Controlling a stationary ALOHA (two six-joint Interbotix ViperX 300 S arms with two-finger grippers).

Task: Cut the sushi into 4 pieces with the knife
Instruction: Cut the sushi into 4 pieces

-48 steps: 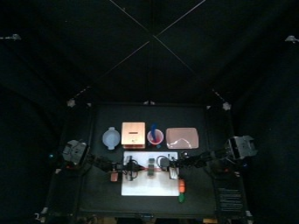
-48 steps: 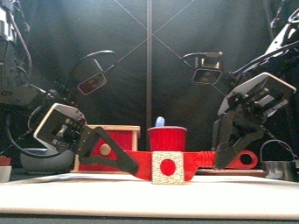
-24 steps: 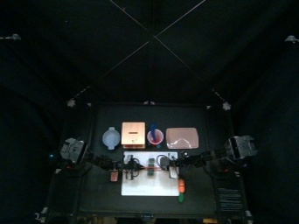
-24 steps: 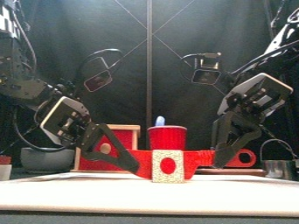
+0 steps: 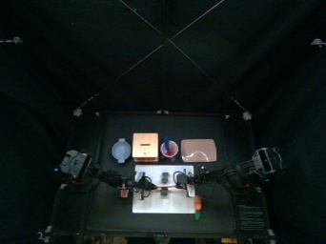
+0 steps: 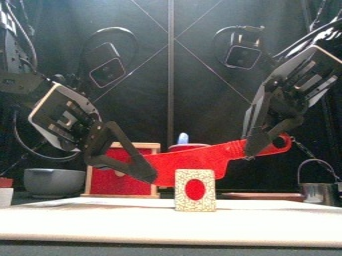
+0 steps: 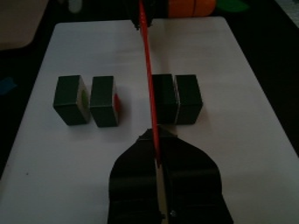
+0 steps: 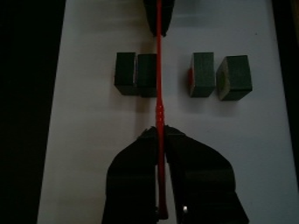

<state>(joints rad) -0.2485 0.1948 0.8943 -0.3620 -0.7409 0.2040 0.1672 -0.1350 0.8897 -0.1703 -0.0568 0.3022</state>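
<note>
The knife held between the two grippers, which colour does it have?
The knife is red; the front view shows it best, above the sushi piece.

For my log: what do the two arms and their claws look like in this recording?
The left arm and right arm are black and jointed, with black cabling alongside. The left claw and right claw each have two tapering black jaws, grey seen from outside, under a pale cross-plate.

1. The red knife (image 6: 201, 155) has risen from level with the sushi piece (image 6: 195, 190) to above its top; it now tilts, higher at the right end;
2. The left gripper (image 6: 127, 165) and right gripper (image 6: 263, 140) have lifted with it.
</note>
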